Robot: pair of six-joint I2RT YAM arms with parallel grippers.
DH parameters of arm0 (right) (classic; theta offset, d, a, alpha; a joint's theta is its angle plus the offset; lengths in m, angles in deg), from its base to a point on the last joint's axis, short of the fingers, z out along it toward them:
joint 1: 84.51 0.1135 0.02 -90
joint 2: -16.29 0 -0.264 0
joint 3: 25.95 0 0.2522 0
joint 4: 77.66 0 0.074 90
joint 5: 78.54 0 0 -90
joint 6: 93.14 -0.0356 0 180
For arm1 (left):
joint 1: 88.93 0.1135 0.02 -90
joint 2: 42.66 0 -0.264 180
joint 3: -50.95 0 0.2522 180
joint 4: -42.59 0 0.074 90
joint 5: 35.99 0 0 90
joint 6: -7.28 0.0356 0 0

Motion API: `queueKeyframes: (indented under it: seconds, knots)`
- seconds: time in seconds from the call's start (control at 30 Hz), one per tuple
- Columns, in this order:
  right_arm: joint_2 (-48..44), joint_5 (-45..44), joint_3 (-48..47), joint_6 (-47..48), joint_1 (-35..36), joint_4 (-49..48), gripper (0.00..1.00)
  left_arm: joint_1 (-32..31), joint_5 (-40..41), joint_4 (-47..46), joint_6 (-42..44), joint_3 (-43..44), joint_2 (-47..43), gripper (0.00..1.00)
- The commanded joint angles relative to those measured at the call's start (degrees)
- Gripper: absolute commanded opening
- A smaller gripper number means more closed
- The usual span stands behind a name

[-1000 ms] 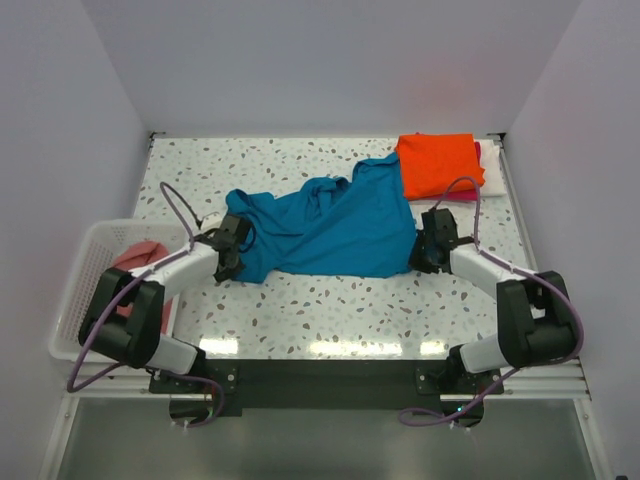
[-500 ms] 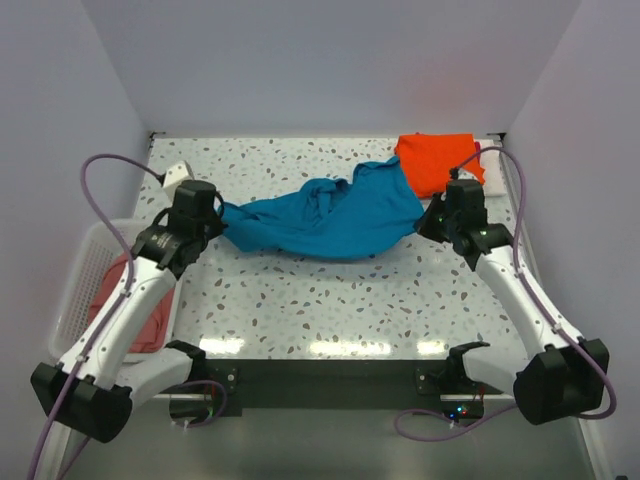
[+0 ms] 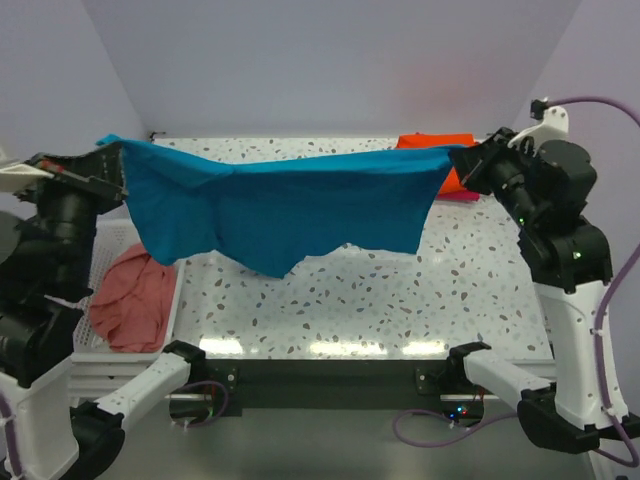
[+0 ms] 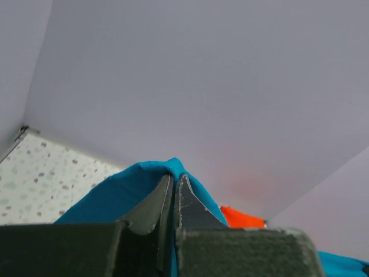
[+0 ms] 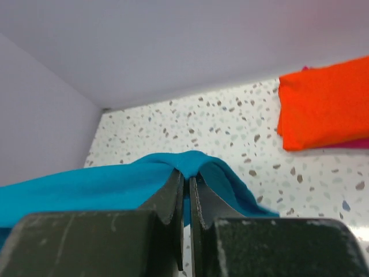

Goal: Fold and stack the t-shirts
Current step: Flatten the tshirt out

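The teal-blue t-shirt [image 3: 290, 205] hangs stretched in the air above the table, held at both top corners. My left gripper [image 3: 112, 160] is shut on its left corner; the cloth [image 4: 115, 196] wraps over the closed tips [image 4: 174, 180]. My right gripper [image 3: 466, 158] is shut on its right corner; the cloth [image 5: 115, 184] is pinched between the tips [image 5: 186, 176]. The folded orange t-shirt [image 3: 440, 145] lies at the back right, atop the magenta one [image 3: 462, 196]; it also shows in the right wrist view [image 5: 323, 104]. The salmon-pink t-shirt [image 3: 135, 300] lies crumpled in the basket.
The white lattice basket [image 3: 100, 350] stands at the table's left edge. The speckled table [image 3: 400, 300] is walled by pale panels at the back and both sides.
Both arms have risen high and spread apart, lifting the teal-blue shirt off the table and stretching it out flat in the air.
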Motion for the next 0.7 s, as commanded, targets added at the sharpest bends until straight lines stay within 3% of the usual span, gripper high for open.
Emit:
queueKeyframes:
  seconds: [0.0,0.17,0.33,0.47,0.6,0.67]
  knots:
    - [0.43,2.29,-7.25,2.26,-0.19,2.60,0.00,0.50,-1.96,-3.82,4.08,6.12,1.57,0.00]
    - [4.30,5.63,-9.20,3.13,-0.27,-1.24,0.00,0.50,-1.26,-7.50,4.26,6.31,4.99,0.00]
    - [11.49,9.93,-6.39,4.01,-0.19,-7.84,0.00,0.50,-0.56,-15.76,3.64,-3.44,7.37,0.00]
    - [21.14,13.80,-7.69,4.54,-0.28,-15.21,0.00,0.50,0.23,-27.08,6.09,-9.34,14.90,0.00]
    - [34.07,15.56,-15.94,3.58,-0.28,-18.66,0.00,2.16,-2.30,-34.58,10.14,-3.39,26.95,0.00]
    - [41.87,15.92,-28.55,3.05,-0.36,-17.71,0.00,6.28,-8.34,-35.38,9.71,5.36,37.82,0.00]
